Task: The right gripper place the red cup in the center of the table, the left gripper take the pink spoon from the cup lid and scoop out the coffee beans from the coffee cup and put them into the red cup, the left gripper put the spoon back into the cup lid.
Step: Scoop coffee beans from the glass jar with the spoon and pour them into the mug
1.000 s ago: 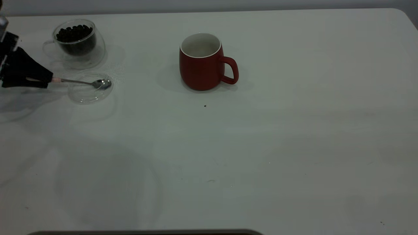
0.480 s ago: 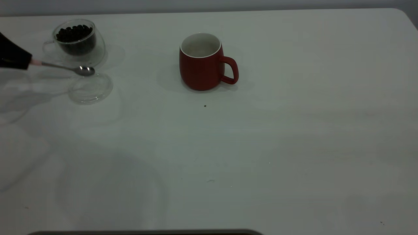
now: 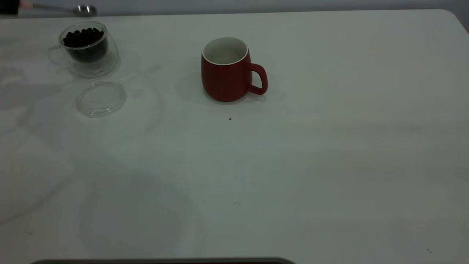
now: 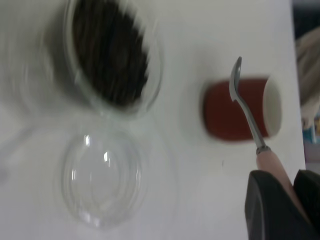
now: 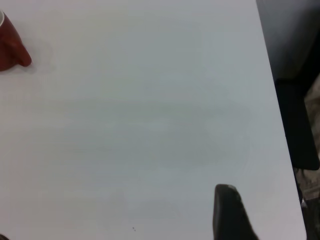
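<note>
While your left gripper point(image 4: 280, 200) pinches the pink spoon point(image 3: 62, 8) lengthwise, its bowl hangs above and just short of the coffee cup point(image 3: 87, 47), so you descend forward.

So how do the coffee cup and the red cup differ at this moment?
The coffee cup is clear glass; the red cup is opaque dark red with a white inside. The coffee cup holds coffee beans; the red cup looks empty. The coffee cup looks lower. Both stand upright on the table, each with a handle.
</note>
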